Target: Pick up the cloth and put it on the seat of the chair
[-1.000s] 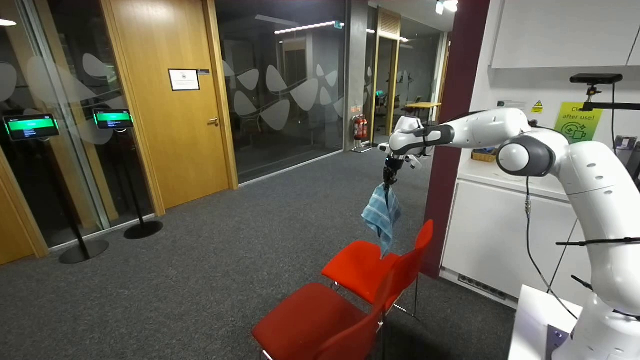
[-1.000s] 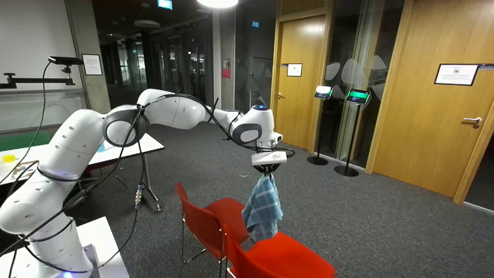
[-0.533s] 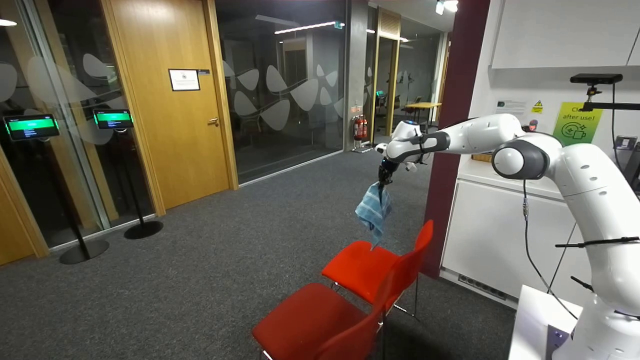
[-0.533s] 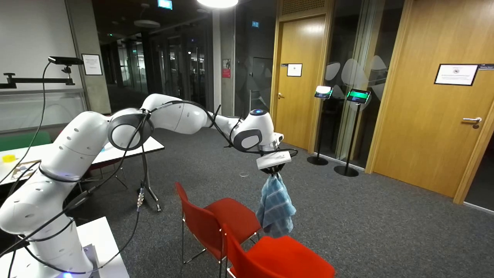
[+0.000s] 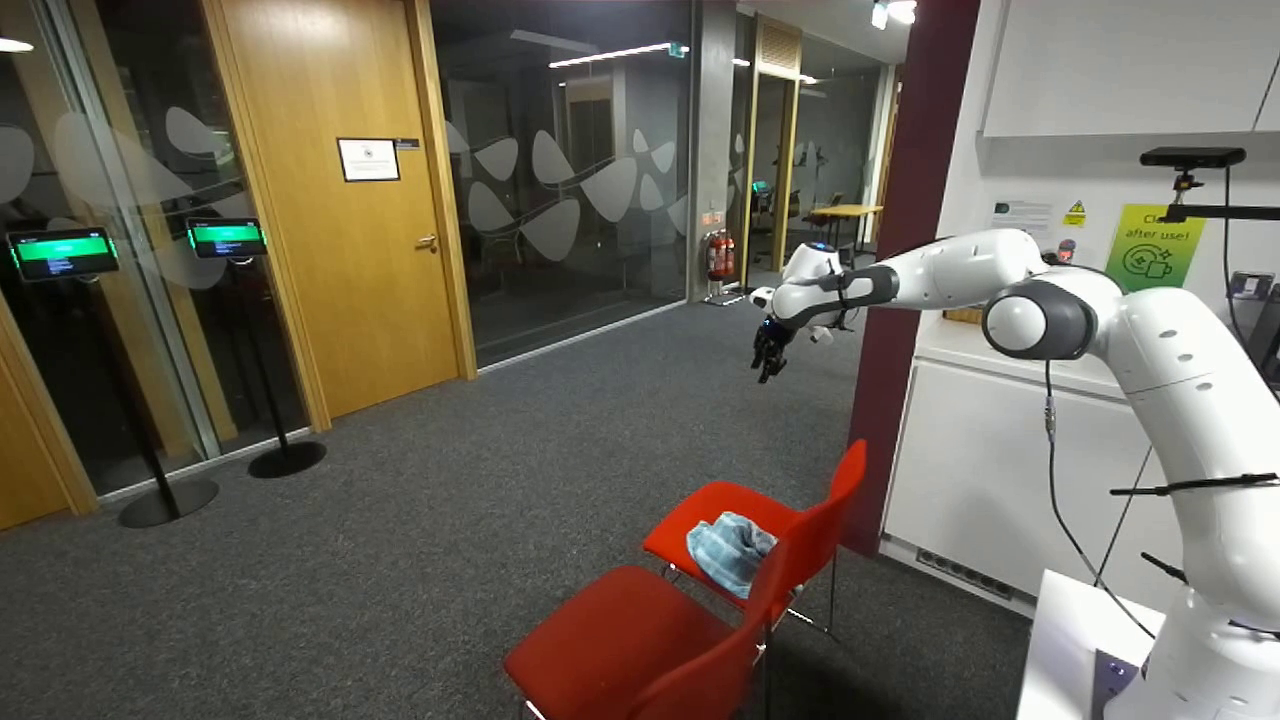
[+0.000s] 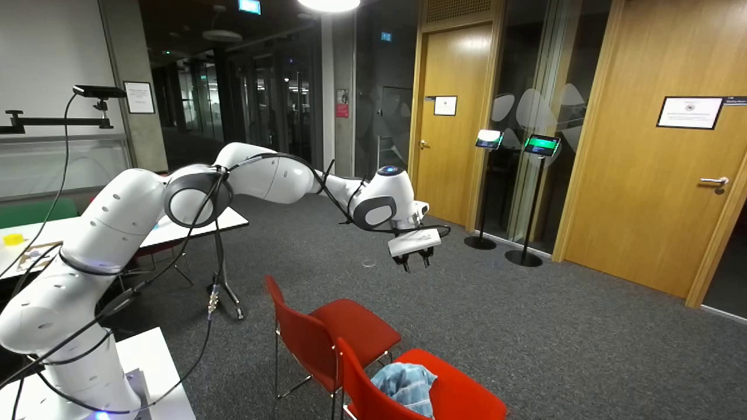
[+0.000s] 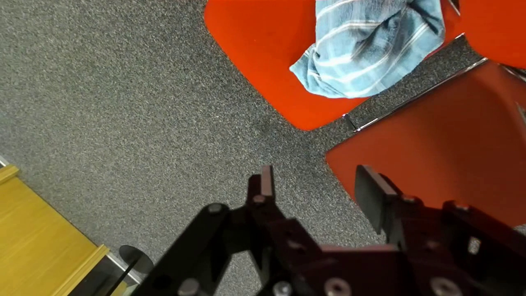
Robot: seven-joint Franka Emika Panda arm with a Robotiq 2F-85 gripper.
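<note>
The light-blue striped cloth [image 5: 730,552] lies crumpled on the bright red seat of the chair [image 5: 697,512], close to the backrest. The cloth [image 6: 407,386] and the seat [image 6: 467,392] show the same way from another side, partly behind the backrest. From above, the cloth [image 7: 365,53] reaches the side edge of the seat [image 7: 259,45] that faces the neighbouring chair; its top is cut off by the frame. My gripper [image 7: 315,170] is open, its fingers apart with only floor and a chair behind the gap. In both exterior views the gripper [image 5: 762,373] hangs well above the seat, apart from the cloth.
A darker red chair [image 5: 620,640] stands right beside the bright red one. The backrest [image 5: 835,510] rises on the robot's side. Grey carpet [image 6: 554,326] stretches beyond the chairs. Two tablet stands [image 6: 525,256] are near the doors. A white table [image 6: 192,230] stands behind the arm.
The gripper has opened and the cloth has dropped from it onto the bright red seat. Before that, the arm moved slightly outward with the cloth hanging; since then it has barely moved.
</note>
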